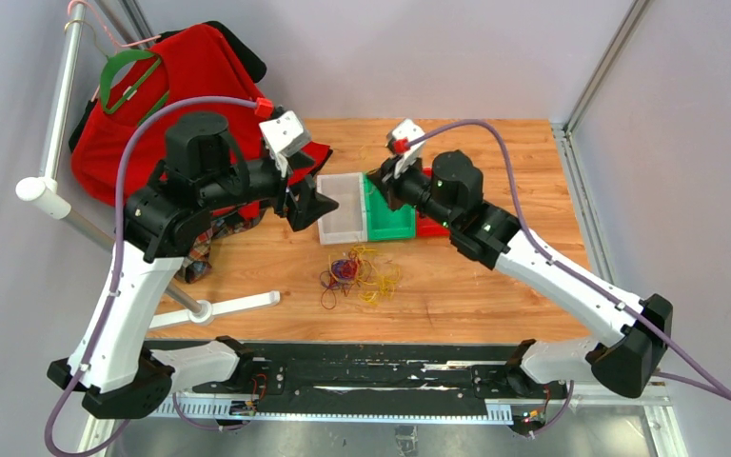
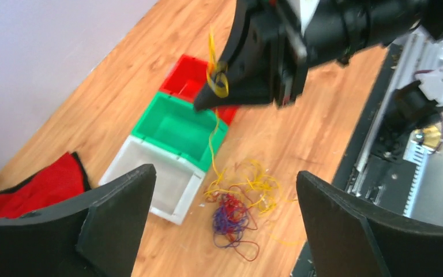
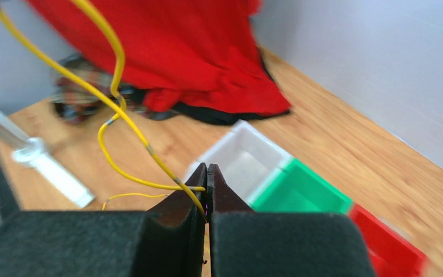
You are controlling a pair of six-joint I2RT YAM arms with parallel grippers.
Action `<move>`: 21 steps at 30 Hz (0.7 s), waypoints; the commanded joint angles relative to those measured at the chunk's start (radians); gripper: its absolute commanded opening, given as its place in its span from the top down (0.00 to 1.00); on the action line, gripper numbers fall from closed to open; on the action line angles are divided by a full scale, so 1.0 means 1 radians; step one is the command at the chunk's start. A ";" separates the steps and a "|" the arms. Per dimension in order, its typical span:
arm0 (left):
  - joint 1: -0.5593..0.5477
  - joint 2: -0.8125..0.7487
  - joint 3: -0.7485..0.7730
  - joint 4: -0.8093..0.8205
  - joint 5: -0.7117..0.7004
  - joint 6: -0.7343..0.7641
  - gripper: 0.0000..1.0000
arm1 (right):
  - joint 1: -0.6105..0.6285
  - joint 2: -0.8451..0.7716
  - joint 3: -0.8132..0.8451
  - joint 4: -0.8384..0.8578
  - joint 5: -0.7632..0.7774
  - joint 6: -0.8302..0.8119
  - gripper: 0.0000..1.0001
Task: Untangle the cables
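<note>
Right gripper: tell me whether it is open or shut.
Shut on the thin yellow cable: in the right wrist view, the black right gripper has its jaws pressed together, the cable pinched between them.

Bright, even overhead light falls on the table (image 1: 495, 286), leaving only faint, soft shadows. The top view is sharp, but the right wrist view is motion-blurred: the red cloth (image 3: 179, 52) and bins (image 3: 300, 190) smear, and only the yellow cable (image 3: 150, 152) looks fairly crisp.
</note>
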State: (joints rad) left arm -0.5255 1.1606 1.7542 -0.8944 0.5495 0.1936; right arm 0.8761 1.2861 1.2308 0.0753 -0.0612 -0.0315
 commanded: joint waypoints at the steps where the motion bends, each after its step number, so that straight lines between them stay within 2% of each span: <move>1: -0.005 -0.003 -0.038 -0.050 -0.205 0.038 0.02 | -0.146 0.017 0.085 -0.112 0.146 0.038 0.99; 6: -0.005 -0.012 -0.070 -0.127 -0.252 0.057 0.02 | -0.254 0.089 0.133 -0.138 0.353 -0.058 0.99; 13: -0.005 -0.026 -0.113 -0.164 -0.307 0.073 0.02 | -0.283 0.239 0.213 -0.065 0.717 -0.295 0.99; 21: -0.005 -0.038 -0.138 -0.170 -0.302 0.074 0.02 | -0.319 0.324 0.229 -0.003 0.945 -0.396 0.99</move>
State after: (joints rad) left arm -0.5259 1.1446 1.6329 -1.0534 0.2626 0.2573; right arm 0.5865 1.5974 1.4151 0.0105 0.6861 -0.3428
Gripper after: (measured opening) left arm 0.978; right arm 0.009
